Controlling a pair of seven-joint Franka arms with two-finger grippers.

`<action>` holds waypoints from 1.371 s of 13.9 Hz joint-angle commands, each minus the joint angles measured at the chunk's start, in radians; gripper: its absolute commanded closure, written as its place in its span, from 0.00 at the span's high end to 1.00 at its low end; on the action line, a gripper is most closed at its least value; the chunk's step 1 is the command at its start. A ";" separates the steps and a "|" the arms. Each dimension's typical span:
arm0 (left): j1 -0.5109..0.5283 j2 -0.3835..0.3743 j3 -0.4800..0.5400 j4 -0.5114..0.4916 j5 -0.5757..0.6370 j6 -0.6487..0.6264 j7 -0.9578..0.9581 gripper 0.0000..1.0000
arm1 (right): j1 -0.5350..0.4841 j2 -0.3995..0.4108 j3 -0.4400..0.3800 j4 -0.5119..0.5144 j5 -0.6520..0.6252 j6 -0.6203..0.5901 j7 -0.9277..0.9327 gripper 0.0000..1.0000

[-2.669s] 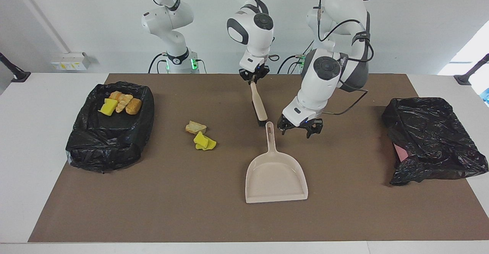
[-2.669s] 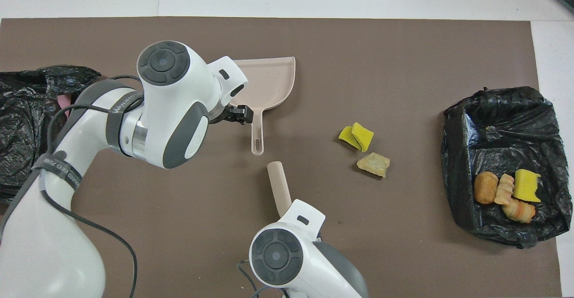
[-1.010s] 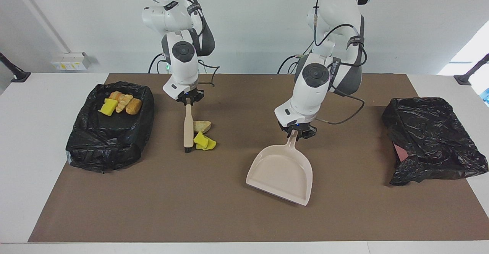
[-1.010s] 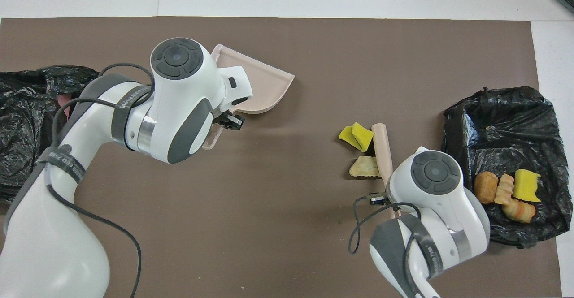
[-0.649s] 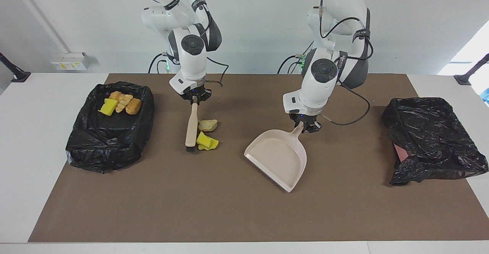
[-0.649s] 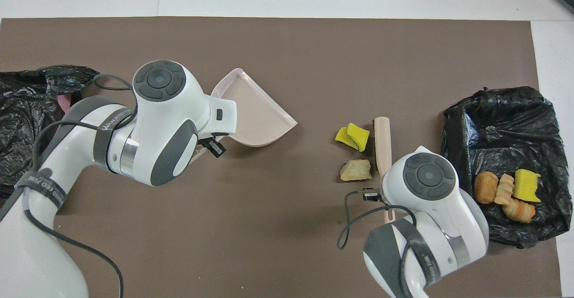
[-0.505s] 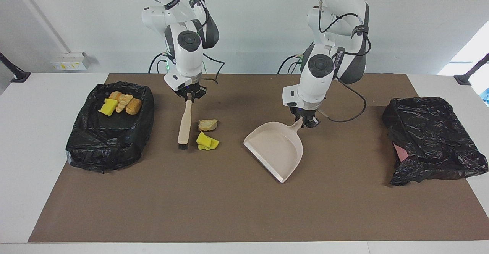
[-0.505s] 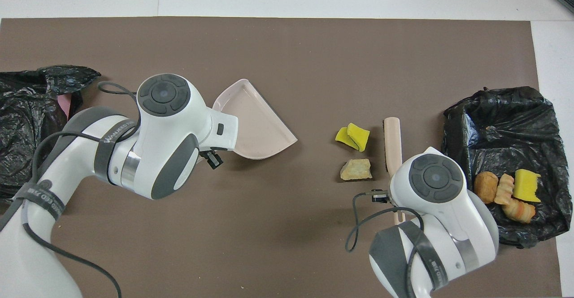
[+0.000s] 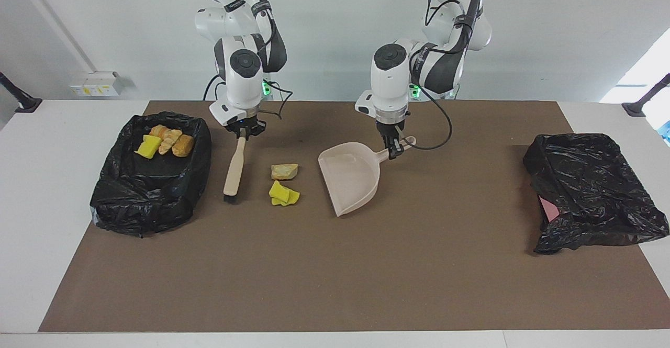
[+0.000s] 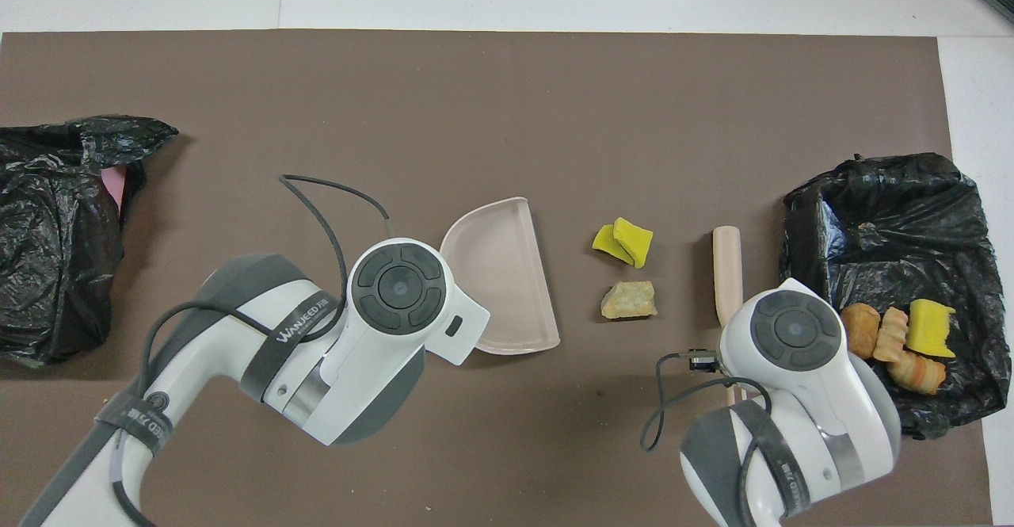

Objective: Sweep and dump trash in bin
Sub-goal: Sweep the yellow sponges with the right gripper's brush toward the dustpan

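Beige dustpan [image 9: 349, 180], clamped in left gripper [image 9: 393, 148], faces loose trash [image 9: 283, 184] mid-tabletop; right gripper [image 9: 242, 130], clamped on brush [image 9: 233, 172], flanks it, apparently poised to sweep it in.

Loose trash [image 9: 283, 183] lies between brush [image 9: 234, 167] and dustpan [image 9: 349, 178]

A tan bread-like lump [image 9: 284, 171] and two overlapping yellow sponge pieces [image 9: 282, 194] lie apart mid-mat. Four more bits, three orange-tan bread lumps [image 9: 170, 141] and a yellow sponge [image 9: 148, 146], sit inside the black-bagged bin [image 9: 131, 206] near the mat's right-arm edge.
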 commanded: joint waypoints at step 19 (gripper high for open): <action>-0.042 0.056 0.018 -0.021 -0.087 -0.009 0.008 0.00 | 0.186 0.036 -0.001 0.216 0.414 -0.155 -0.323 0.00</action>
